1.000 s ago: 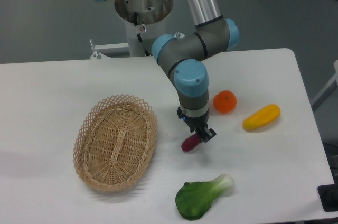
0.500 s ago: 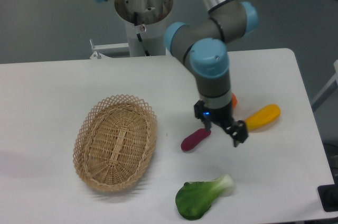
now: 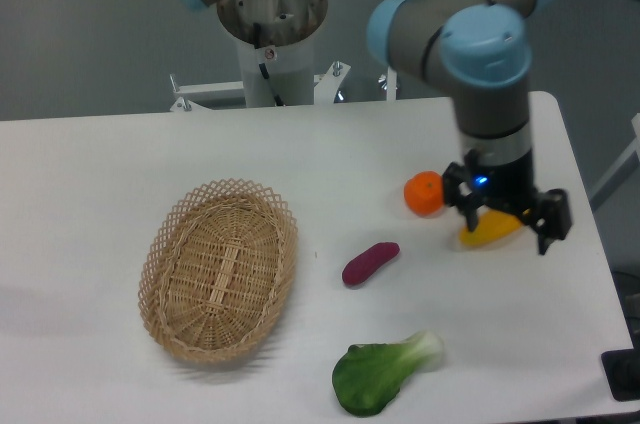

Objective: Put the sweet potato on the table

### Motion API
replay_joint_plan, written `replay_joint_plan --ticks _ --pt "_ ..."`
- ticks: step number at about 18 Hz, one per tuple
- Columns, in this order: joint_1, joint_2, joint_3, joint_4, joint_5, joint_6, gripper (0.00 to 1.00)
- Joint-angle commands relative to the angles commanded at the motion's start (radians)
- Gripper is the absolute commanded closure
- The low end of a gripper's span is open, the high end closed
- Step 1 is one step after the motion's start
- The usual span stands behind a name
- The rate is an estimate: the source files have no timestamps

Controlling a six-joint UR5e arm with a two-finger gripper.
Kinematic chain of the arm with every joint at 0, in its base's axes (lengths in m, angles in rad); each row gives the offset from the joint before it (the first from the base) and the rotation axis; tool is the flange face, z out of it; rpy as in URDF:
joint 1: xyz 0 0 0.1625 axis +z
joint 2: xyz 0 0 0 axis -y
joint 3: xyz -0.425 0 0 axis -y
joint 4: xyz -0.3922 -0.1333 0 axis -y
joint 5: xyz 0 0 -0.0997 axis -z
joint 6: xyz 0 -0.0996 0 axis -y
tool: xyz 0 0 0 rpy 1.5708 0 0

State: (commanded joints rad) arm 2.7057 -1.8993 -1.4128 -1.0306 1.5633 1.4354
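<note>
The sweet potato point(image 3: 369, 263), small and dark magenta, lies on the white table point(image 3: 90, 184) between the basket and the other vegetables, with nothing touching it. My gripper point(image 3: 507, 226) is well to its right and raised above the table, in front of the yellow vegetable. Its two fingers are spread apart and hold nothing.
An oval wicker basket point(image 3: 218, 266) stands at the left, with nothing inside. A round orange fruit point(image 3: 424, 193) sits left of the gripper. A yellow-orange vegetable point(image 3: 487, 233) is partly hidden behind the gripper. A green leafy vegetable point(image 3: 380, 374) lies near the front edge.
The gripper has let go of the sweet potato, opened, risen and moved right, over the yellow vegetable. The sweet potato stays lying on the table.
</note>
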Motion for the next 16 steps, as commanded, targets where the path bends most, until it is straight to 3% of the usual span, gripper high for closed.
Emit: replay_joint_plan --ticks 6,16 --pt "0.103 0.048 -0.015 -0.141 -0.101 0.273 0.00" --pt "0.117 0.068 -0.037 -0.138 -0.144 0.286 0.00"
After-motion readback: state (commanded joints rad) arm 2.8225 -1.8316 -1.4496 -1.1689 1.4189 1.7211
